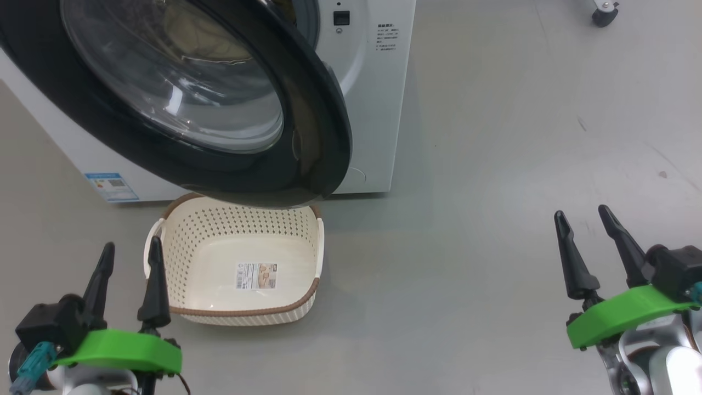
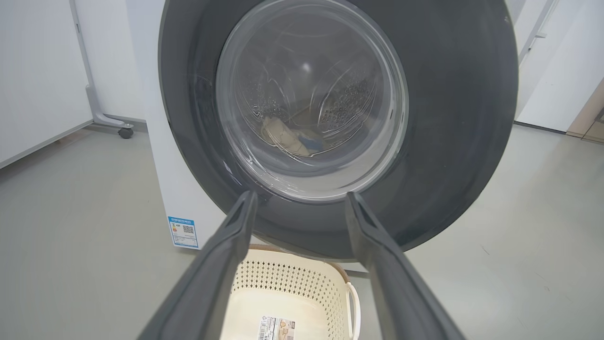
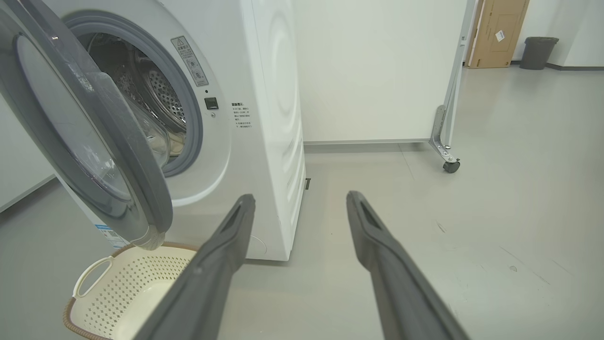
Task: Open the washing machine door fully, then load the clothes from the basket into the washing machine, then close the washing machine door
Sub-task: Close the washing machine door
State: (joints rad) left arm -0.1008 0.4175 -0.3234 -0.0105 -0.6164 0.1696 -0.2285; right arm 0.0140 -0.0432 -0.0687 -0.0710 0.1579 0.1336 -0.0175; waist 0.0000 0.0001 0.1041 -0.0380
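The white washing machine [image 1: 378, 93] stands at the top left, its black-rimmed door [image 1: 307, 137] swung partly out over the cream basket [image 1: 241, 315] on the floor. The basket holds only a label sticker. Through the door glass [image 2: 311, 99] in the left wrist view, pale cream clothes [image 2: 285, 137] with a bit of blue lie in the steel drum. The right wrist view shows the door [image 3: 118, 156] ajar beside the grey gasket [image 3: 191, 118] and the basket [image 3: 122, 293] below. My left gripper [image 1: 131, 249] is open just left of the basket. My right gripper [image 1: 582, 214] is open over bare floor at the right.
Grey floor [image 1: 493, 219] spreads right of the machine. A white partition on castors [image 3: 450, 165] stands behind it, with a caster [image 1: 603, 13] at the top right. A cardboard box [image 3: 498, 33] and a dark bin [image 3: 538, 52] sit far off.
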